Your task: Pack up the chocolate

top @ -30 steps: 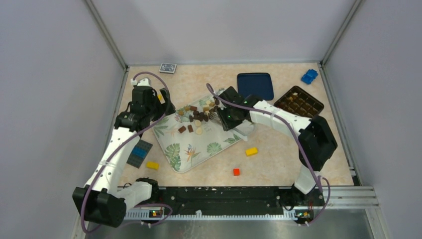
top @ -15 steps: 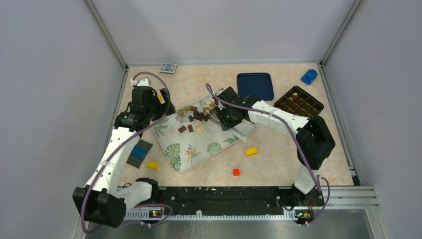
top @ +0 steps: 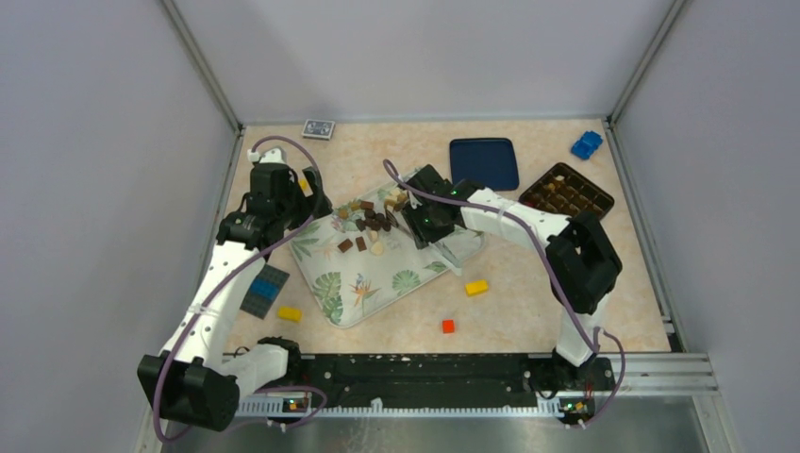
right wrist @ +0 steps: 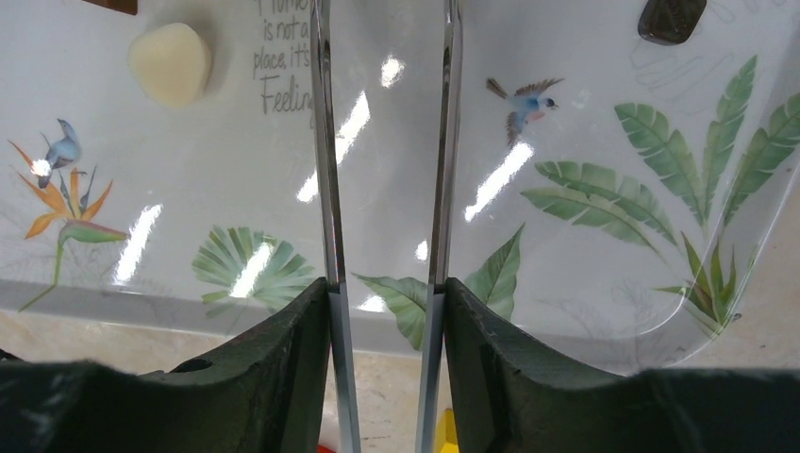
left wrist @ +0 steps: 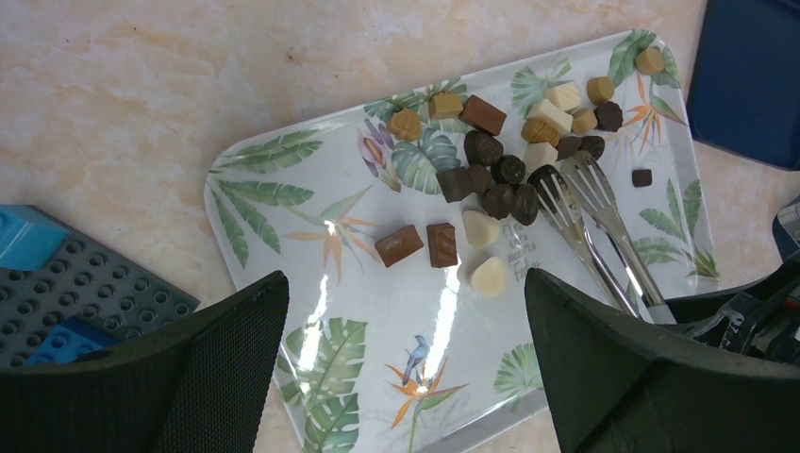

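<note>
- Beige marbled worktop point(top: 519, 302), grey walls all round; the chocolate point(left wrist: 491, 179) lies clustered toward one end of a leaf-print tray point(left wrist: 283, 189).
- Right end effector point(right wrist: 387, 293) grasps a pair of tongs point(left wrist: 594, 217), tips at the dark pieces. Left end effector point(left wrist: 404, 281) hangs released over the tray.
- Best to straddle one piece at the cluster's edge, squeeze gently so it doesn't skid on the glossy tray, lift straight, then carry it to the brown compartment box point(top: 566, 193).
</note>
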Available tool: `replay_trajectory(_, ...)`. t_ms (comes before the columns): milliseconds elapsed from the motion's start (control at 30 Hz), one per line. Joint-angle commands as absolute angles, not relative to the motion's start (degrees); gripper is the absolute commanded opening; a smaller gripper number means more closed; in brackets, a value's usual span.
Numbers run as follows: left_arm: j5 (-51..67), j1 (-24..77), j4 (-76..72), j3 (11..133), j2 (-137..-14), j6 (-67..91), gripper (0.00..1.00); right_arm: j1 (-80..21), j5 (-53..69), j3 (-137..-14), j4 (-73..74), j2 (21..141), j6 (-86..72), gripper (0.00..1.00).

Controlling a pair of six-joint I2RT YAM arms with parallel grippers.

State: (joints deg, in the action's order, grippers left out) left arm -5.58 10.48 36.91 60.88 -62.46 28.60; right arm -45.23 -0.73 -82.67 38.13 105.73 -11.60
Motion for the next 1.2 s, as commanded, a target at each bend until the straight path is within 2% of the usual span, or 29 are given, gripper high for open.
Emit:
replay_trajectory(0,-5.98,10.11,35.51,62.23,-60.67,28.74,0.99,-45.53,-0.3,-86.5,35.72,105.98,-11.69,0.45)
replay_trajectory(633,-5.27,10.11,35.68,62.58,-60.47,28.65,0.99,-46.02,-4.03,-89.51,36.61,108.1,-13.53,0.45)
replay_trajectory(700,-5.12,10.11,35.68,62.58,-60.47,28.65,0.99,-45.97,-4.49,-89.11,36.61,107.52,-13.67,0.4)
replay_trajectory(1033,-4.84,10.11,35.38,62.42,-60.63,28.74,0.99,-46.07,-4.39,-86.14,37.5,101.08,-14.39,0.02)
replay_trajectory(1167,-4.83,10.11,35.33,62.34,-60.89,28.89,0.99,-46.01,-4.76,-85.15,38.8,96.46,-13.96,0.0)
